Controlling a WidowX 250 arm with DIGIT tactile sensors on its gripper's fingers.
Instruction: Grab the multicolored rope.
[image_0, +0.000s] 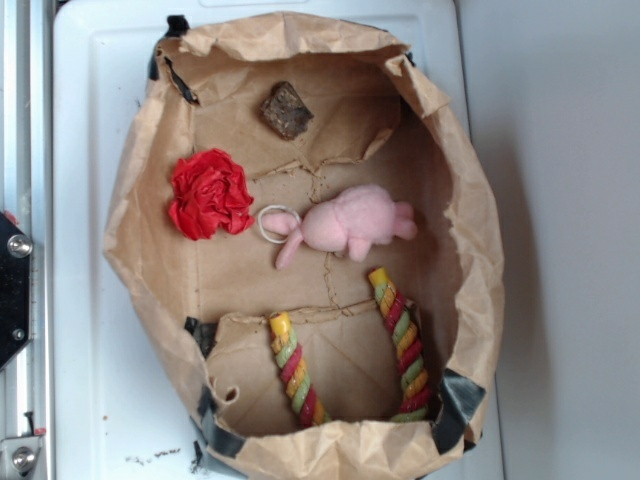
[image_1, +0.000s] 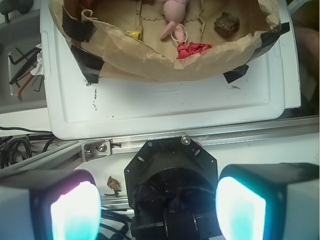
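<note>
The multicolored rope (image_0: 403, 345) lies U-shaped in the near end of a brown paper bag (image_0: 470, 250), with its two yellow-tipped ends pointing up toward the pink plush (image_0: 350, 225). In the wrist view only one yellow rope end (image_1: 134, 34) shows over the bag's rim. My gripper (image_1: 157, 210) is open and empty, far from the bag, above the robot's black base (image_1: 172, 175). Its glowing pads (image_1: 75, 212) stand wide apart. The gripper does not show in the exterior view.
A red paper rosette (image_0: 210, 193) lies at the bag's left, a brown block (image_0: 287, 109) at its far end. A white ring (image_0: 277, 222) lies by the plush. The bag sits on a white tray (image_1: 165, 102). A metal rail (image_1: 150, 142) runs before the base.
</note>
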